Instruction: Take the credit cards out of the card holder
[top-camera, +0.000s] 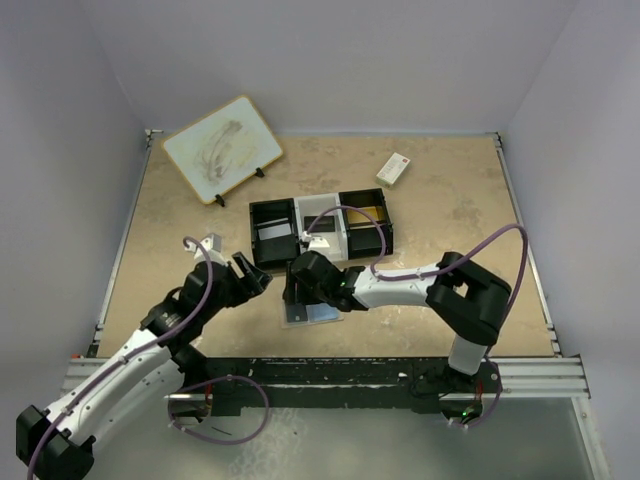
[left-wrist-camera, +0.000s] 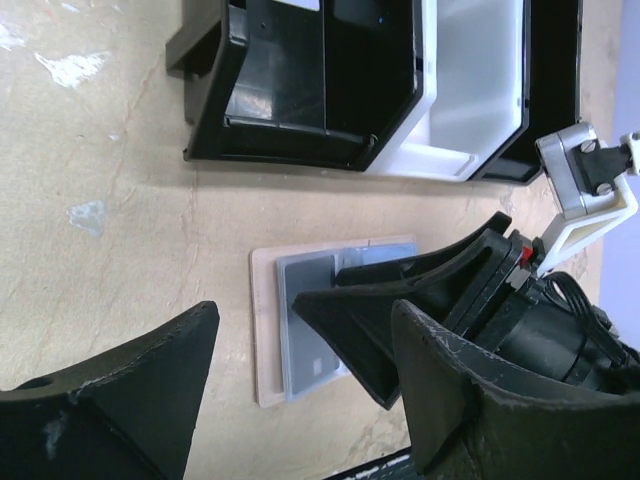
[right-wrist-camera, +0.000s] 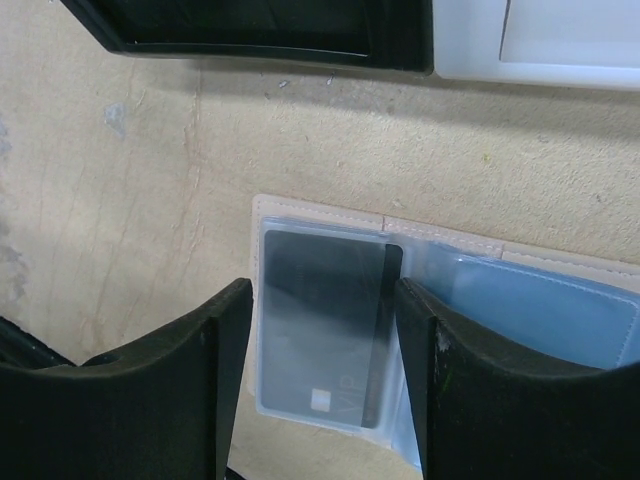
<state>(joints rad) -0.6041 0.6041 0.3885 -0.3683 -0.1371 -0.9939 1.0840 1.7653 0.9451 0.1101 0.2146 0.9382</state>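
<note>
card holder (right-wrist-camera: 450, 262) lying open on table just before tray (top-camera: 268, 212), right gripper (right-wrist-camera: 320, 297) fingers spread astride its dark card (right-wrist-camera: 325, 330), gripping nothing, left gripper (top-camera: 252, 273) beside it, open, empty

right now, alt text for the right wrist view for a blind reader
The right hand, open, has its two black fingers either side of a dark card in a clear sleeve of the card holder, which lies open and flat on the tan table. The edge of a black-and-white tray runs along the top.
</note>
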